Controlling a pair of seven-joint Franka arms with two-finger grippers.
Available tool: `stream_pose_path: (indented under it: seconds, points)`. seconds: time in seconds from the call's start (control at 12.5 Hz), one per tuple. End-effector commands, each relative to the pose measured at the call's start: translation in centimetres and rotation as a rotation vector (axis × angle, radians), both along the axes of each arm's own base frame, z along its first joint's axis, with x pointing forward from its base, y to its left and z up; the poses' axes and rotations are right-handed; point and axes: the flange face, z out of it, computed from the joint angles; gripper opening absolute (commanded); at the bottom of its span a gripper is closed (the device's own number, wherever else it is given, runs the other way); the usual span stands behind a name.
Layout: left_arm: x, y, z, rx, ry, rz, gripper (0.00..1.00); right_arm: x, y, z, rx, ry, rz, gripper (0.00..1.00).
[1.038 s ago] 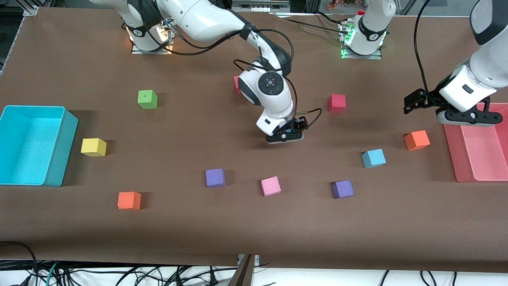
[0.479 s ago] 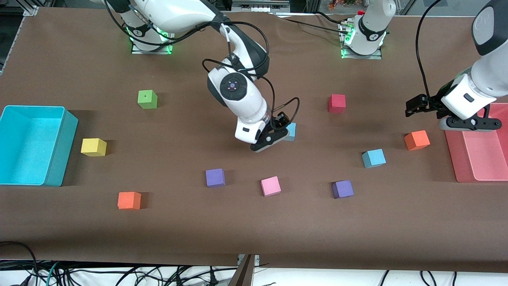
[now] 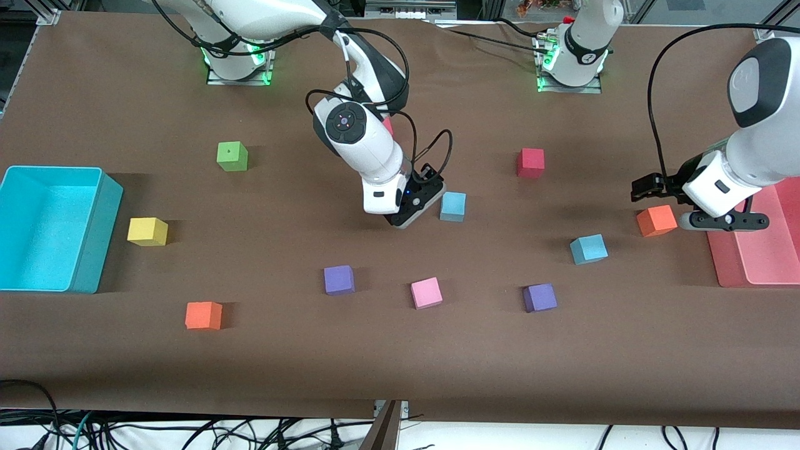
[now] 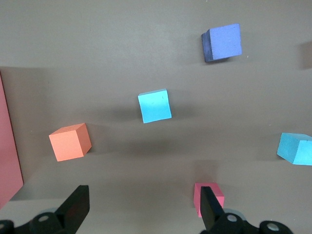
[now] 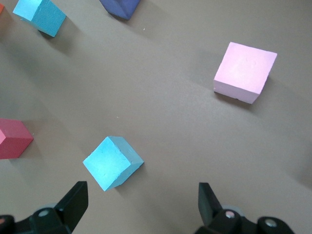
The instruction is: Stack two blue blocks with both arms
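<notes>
Two blue blocks (image 4: 155,106) (image 4: 295,148), all three views.

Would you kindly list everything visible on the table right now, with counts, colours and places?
blue blocks: 2, sky blue; one mid-table beside the right end effector, one nearer the camera, toward the left arm's end
purple blocks: 2, near row
pink block: 1, between the purple ones
orange blocks: 2; one near the camera, one by the red tray
red blocks: 2
green block: 1
yellow block: 1, beside the cyan bin
cyan bin: 1, right arm's end
red tray: 1, left arm's end
right end effector: open, mid-table
left end effector: open, over the tray's edge
</notes>
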Motion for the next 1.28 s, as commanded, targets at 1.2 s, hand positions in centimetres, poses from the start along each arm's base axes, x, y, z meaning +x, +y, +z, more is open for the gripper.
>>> stream_pose_path:
  seconds: [1.2]
  points:
    - [5.9,1.5,-20.3,-0.051,0.011,0.042,1.00,-9.4,0.3,-11.8,0.152,-0.176,0.236,1.00]
